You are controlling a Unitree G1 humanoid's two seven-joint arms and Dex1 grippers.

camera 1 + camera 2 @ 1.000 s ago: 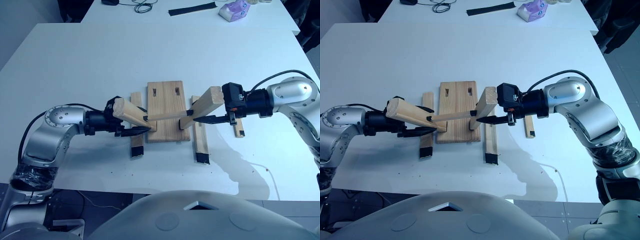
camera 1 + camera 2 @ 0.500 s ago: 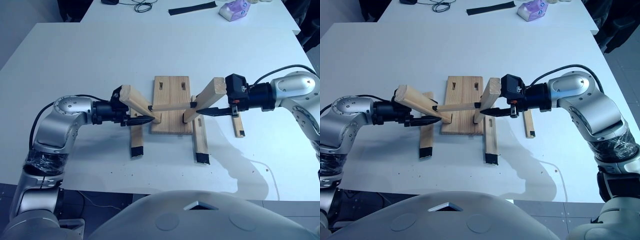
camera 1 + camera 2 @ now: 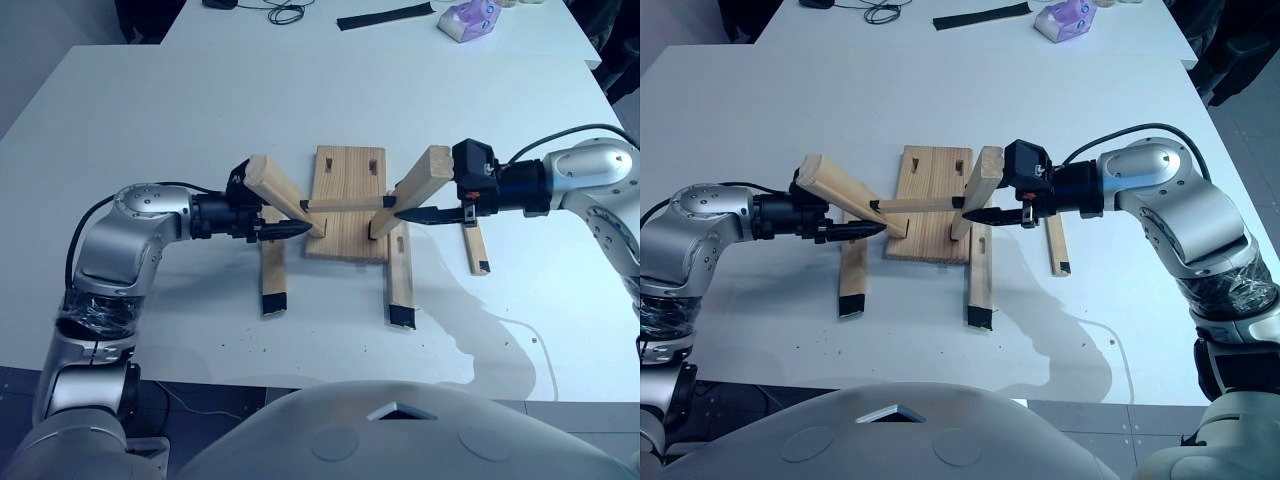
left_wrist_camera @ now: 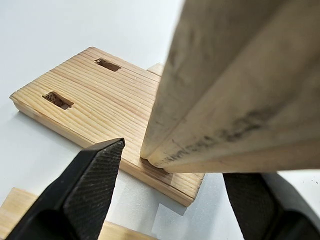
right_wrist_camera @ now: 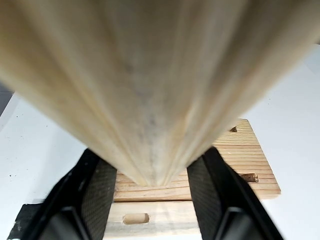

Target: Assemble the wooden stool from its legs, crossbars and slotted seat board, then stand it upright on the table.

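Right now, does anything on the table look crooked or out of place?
Yes. The left leg, between the left hand's open fingers, and the right leg, in the right hand, lean apart in a V instead of standing parallel. The crossbar joins them above the seat board.

No legible text, no readable labels, numbers or signs

Pale striped-grain seat board (image 3: 345, 235), pale legs (image 3: 400, 278) with black ends, black fingers (image 3: 283, 230), white table (image 3: 150, 110)

2 legs (image 3: 278, 186) joined by crossbar (image 3: 345, 203), tilted | slotted seat board (image 3: 345, 235) flat beneath
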